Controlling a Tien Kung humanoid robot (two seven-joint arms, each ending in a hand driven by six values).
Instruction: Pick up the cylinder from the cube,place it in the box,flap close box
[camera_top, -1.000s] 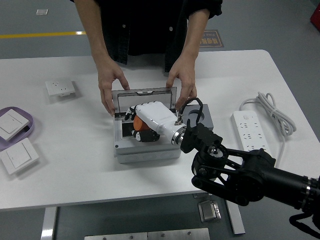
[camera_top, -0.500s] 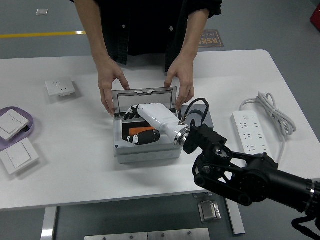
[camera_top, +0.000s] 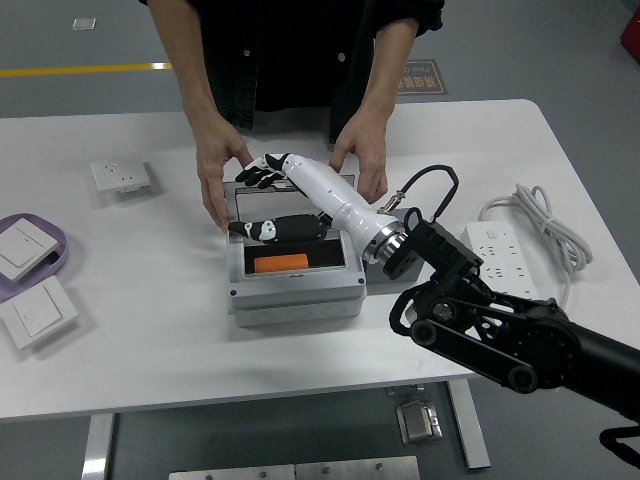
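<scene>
Cylinder (camera_top: 280, 263): orange, lying flat inside the grey box (camera_top: 296, 295), centre frame.
Right hand (camera_top: 268, 200): over the box's rear, fingers (camera_top: 258, 174) spread, holding nothing.
Lid (camera_top: 292, 185): upright at the box's back.
Person's hands (camera_top: 222, 172): on the lid's two sides.
Table (camera_top: 150, 300): white.

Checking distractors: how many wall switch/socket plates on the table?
3, all at the left: a socket plate toward the far edge, one switch on the purple tray, another switch nearer.
</scene>
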